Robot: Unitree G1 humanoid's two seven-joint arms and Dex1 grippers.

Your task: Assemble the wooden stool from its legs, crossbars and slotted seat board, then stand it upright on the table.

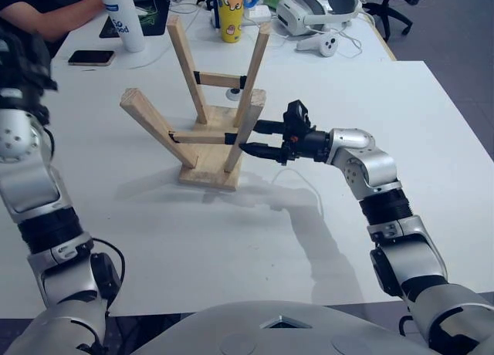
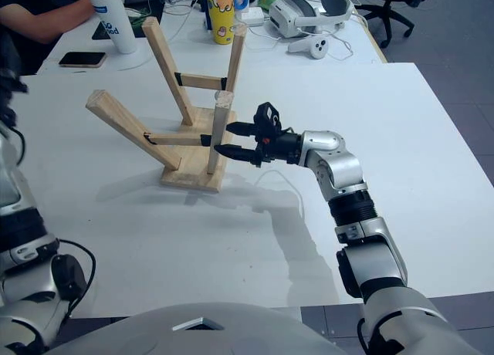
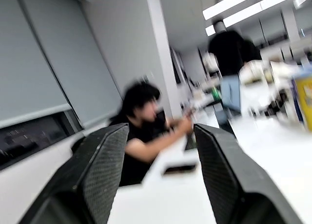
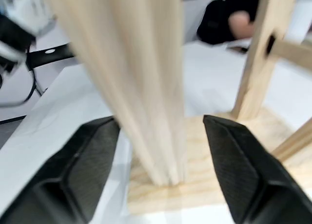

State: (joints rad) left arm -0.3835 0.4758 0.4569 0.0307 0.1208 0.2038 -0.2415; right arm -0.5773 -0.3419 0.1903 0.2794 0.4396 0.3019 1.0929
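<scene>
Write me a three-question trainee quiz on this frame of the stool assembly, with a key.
1. True or false: the stool stands on its legs.
2. Which part of it rests on the table? A) seat board B) a crossbar C) two legs
3. What stands between the fingers of the right gripper?

Key
1. False: it is upside down, legs pointing up.
2. A.
3. One leg of the stool, with the open jaws on either side of it.
</scene>
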